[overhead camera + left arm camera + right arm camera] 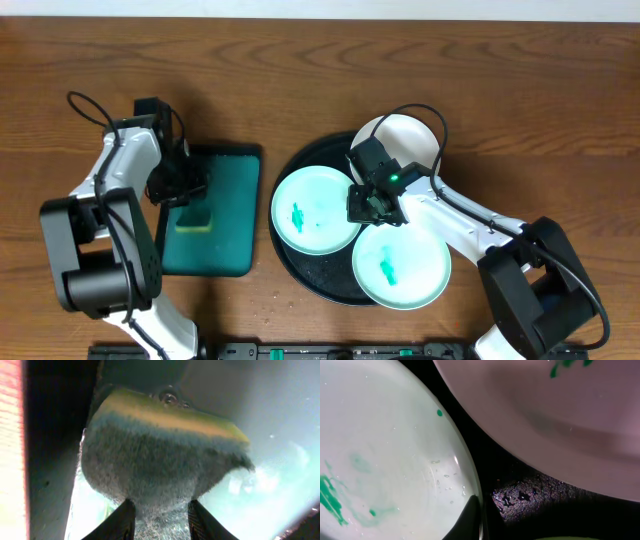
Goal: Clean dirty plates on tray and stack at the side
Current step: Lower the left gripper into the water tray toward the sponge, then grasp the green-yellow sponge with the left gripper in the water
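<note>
1. Plainly, a sponge (160,455) was gripped between the jaws of the left gripper (159,522). It was pinched at one end only, with most of it bulging beyond the fingertips, so it could be twisted loose or dropped once pressed onto a plate.
2. Just below those jaws, a green mat (225,235) was seen.
3. At the right gripper (372,203), one fingertip (468,521) was shown against the wet rim of a stained plate (315,212). Whether anything was clamped could not be told. That plate could be slid or tipped against its close-crowded neighbours.
4. Farther out, three plates were counted on one black tray (300,272), two of them smeared green. One sponge and one mat were counted, and no plate was yet stacked aside.
</note>
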Controlling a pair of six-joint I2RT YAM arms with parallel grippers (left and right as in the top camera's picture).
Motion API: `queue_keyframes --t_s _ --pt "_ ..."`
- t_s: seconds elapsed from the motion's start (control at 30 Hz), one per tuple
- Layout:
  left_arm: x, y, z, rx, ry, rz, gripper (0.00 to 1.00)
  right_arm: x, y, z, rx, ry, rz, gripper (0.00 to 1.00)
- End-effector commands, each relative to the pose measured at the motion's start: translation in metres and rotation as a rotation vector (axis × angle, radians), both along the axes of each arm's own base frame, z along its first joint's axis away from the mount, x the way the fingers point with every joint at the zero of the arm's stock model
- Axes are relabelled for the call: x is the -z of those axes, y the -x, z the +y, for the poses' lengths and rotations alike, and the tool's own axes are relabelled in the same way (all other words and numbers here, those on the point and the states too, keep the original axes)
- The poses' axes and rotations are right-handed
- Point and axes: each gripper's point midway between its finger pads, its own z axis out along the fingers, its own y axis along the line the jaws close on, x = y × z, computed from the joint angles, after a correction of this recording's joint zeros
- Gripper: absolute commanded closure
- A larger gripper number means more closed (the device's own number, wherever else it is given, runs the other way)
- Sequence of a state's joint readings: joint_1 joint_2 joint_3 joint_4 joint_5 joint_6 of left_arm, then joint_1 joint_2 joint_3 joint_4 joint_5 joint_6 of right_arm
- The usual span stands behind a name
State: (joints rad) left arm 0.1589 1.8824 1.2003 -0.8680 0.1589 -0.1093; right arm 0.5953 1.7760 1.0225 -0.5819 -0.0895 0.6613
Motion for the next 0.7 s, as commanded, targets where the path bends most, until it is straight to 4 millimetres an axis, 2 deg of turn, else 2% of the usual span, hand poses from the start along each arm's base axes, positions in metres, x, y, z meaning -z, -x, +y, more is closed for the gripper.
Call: queue_keyframes --t_s 0.0,0.1,0.17,0.27,0.47,0.5,0.53,0.57,0.6,0.63,0.67 --pt "0.023 0.014 -0.004 0.003 0.021 0.084 0.71 0.005 0.008 0.001 -0.033 0.017 0.019 0.99" --pt "0.029 0.016 -0.004 0.003 0.027 0.103 0.78 0.005 0.008 0.001 -0.033 0.017 0.019 0.99" --pt "0.031 0.015 -0.004 0.003 0.028 0.105 0.92 0.005 0.008 0.001 -0.033 0.017 0.019 0.99" --pt "0.03 0.015 -0.006 -0.01 0.036 0.104 0.93 0.005 0.008 0.001 -0.033 0.017 0.018 0.99" --pt "0.026 0.015 -0.027 -0.03 0.161 0.103 0.93 0.005 0.008 0.001 -0.033 0.018 0.02 0.99" --pt "0.025 0.015 -0.03 -0.032 0.175 0.1 0.78 0.005 0.008 0.001 -0.033 0.019 0.021 0.99" --pt "0.025 0.014 -0.031 -0.033 0.182 0.098 0.54 0.005 0.008 0.0 -0.033 0.019 0.022 0.99" --pt "0.024 0.014 -0.031 -0.04 0.181 0.1 0.54 0.005 0.009 0.0 -0.033 0.02 0.022 0.99" --pt "0.024 0.015 -0.031 -0.041 0.182 0.104 0.65 0.005 0.009 0.0 -0.034 0.019 0.022 0.99" --pt "0.024 0.016 -0.031 -0.041 0.182 0.108 0.92 0.005 0.009 0.0 -0.033 0.02 0.022 0.99" --pt "0.024 0.017 -0.031 -0.042 0.182 0.114 0.93 0.005 0.009 0.0 -0.033 0.02 0.022 0.99"
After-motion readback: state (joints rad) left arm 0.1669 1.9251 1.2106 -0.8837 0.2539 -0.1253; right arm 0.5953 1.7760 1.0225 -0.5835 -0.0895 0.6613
